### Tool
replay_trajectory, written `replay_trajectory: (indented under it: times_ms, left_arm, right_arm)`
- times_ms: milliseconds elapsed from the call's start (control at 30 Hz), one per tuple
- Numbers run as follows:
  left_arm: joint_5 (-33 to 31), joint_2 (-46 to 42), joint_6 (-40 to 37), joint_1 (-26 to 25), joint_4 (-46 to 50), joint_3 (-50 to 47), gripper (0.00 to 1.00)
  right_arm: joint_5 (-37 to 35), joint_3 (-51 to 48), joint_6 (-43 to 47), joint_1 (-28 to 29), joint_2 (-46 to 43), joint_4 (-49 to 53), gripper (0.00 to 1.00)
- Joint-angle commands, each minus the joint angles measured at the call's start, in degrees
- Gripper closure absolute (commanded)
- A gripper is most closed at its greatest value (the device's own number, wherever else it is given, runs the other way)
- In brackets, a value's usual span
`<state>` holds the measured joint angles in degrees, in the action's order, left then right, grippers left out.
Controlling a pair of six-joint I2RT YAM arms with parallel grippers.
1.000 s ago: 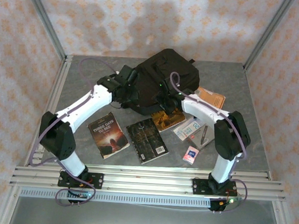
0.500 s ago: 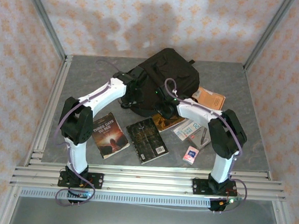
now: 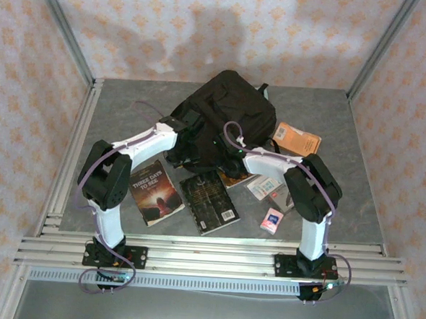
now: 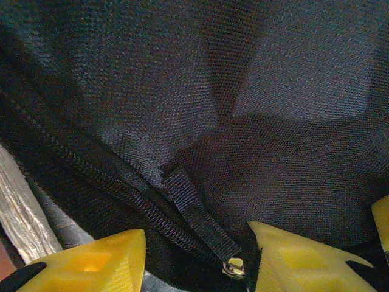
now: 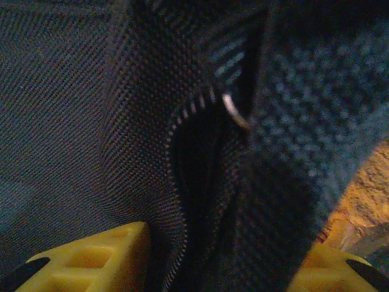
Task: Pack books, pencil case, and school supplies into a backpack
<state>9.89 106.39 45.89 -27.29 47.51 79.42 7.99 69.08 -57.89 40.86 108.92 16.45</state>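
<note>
The black backpack (image 3: 227, 110) stands bunched up at the back middle of the table. My left gripper (image 3: 187, 145) is part open over its near-left fabric. In the left wrist view that gripper (image 4: 191, 255) has black cloth, a webbing tab (image 4: 194, 210) and a zip pull (image 4: 234, 266) between its yellow fingers. My right gripper (image 3: 224, 151) is part open at the fabric beside it; in its wrist view (image 5: 219, 255) a zip seam (image 5: 176, 152) runs between the fingers. The books lie in front: a dark reddish one (image 3: 153, 192), a black-grey one (image 3: 209, 200), a golden-orange one (image 3: 233, 179) partly covered. The pencil case is hidden.
An orange booklet (image 3: 297, 139) lies right of the backpack. A pale flat item (image 3: 264, 186) and a pink-and-blue packet (image 3: 271, 220) lie under and beside my right arm. Frame posts and papered walls close in the table (image 3: 122, 110) at the back and sides.
Both arms have moved down and in toward the backpack. The right gripper has partly closed over the fabric. The backpack has shifted slightly left.
</note>
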Motion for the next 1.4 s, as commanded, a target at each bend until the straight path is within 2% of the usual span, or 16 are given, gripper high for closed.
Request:
replay_trajectory:
  times_ms: [0, 200, 300, 467, 600, 1033, 1367]
  left_arm:
    - [2.6, 0.1, 2.0, -2.2, -0.7, -0.9, 0.54]
    - [-4.7, 2.5, 1.5, -1.6, 1.2, -0.7, 0.57]
    - [-6.0, 4.7, 1.6, -0.5, 0.6, -0.8, 0.62]
    - [-5.0, 8.0, 1.3, -0.4, -2.0, -0.2, 0.79]
    - [-5.3, 8.6, 0.2, -0.3, -1.9, 1.2, 1.00]
    - [-17.0, -0.8, -8.1, 0.1, 8.3, 7.8, 1.00]
    - [-17.9, -3.1, -11.4, 2.1, 11.4, 9.5, 1.00]
  right_arm:
    - [-0.5, -2.5, -0.2, 0.7, 2.8, -0.1, 0.57]
    - [0.8, -3.1, -0.8, 0.7, 2.2, -1.9, 0.63]
    - [1.0, -3.5, -1.1, 0.7, 1.8, -2.6, 0.68]
    - [1.8, -4.1, -1.3, 0.8, 1.8, -4.0, 0.76]
    - [2.3, -4.1, -0.8, 1.0, 1.8, -4.6, 0.82]
    - [-4.2, -1.6, 6.1, 1.0, -0.4, 2.8, 0.88]
    - [-8.2, -0.9, 8.8, 0.7, -0.4, 7.2, 0.89]
